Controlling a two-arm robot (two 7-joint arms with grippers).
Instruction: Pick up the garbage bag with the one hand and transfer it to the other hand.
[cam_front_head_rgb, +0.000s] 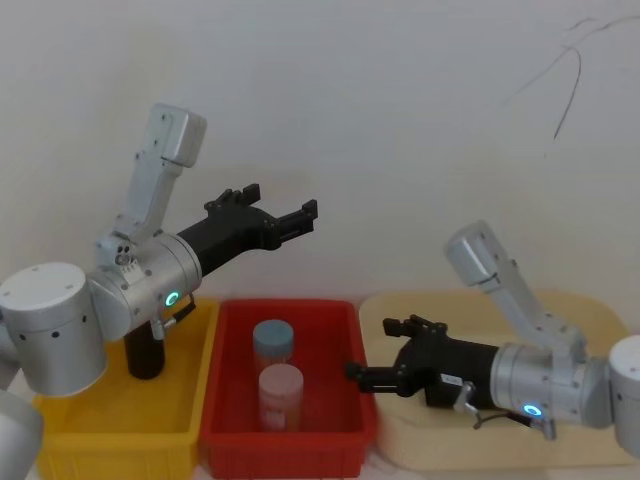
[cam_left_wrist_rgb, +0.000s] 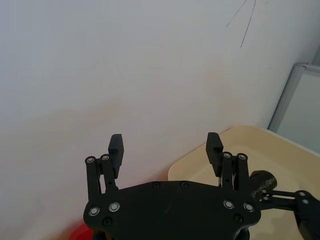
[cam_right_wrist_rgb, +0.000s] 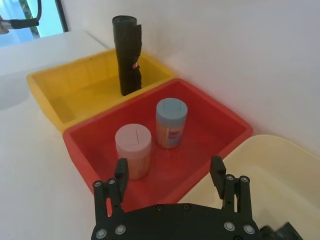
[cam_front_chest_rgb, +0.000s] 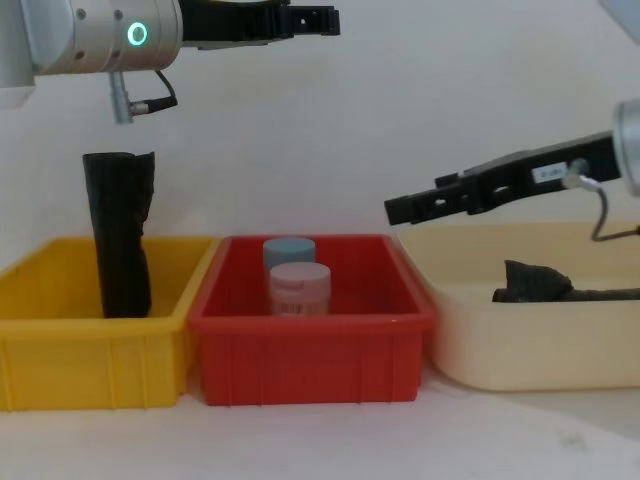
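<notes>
1. Black plastic film rolled slim, the garbage bag (cam_front_chest_rgb: 545, 282) stands upright in the yellow bin on our left. Nothing touches it.
2. We hold our left gripper (cam_front_head_rgb: 283, 203), on the green-lit arm, high above the bins with its jaws apart and empty, well apart from the bag.
3. Our right gripper (cam_front_head_rgb: 372, 348), on the blue-lit arm, hangs low over the tray with its tips toward the red bin, jaws likewise apart and empty.
4. A dark thing lies in the cream tray; we judge that it is not our target.
5. We judge the pick-up not yet begun. Next, our right gripper must move left over the red bin toward the bag in the yellow bin, and our left gripper must stay still.
</notes>
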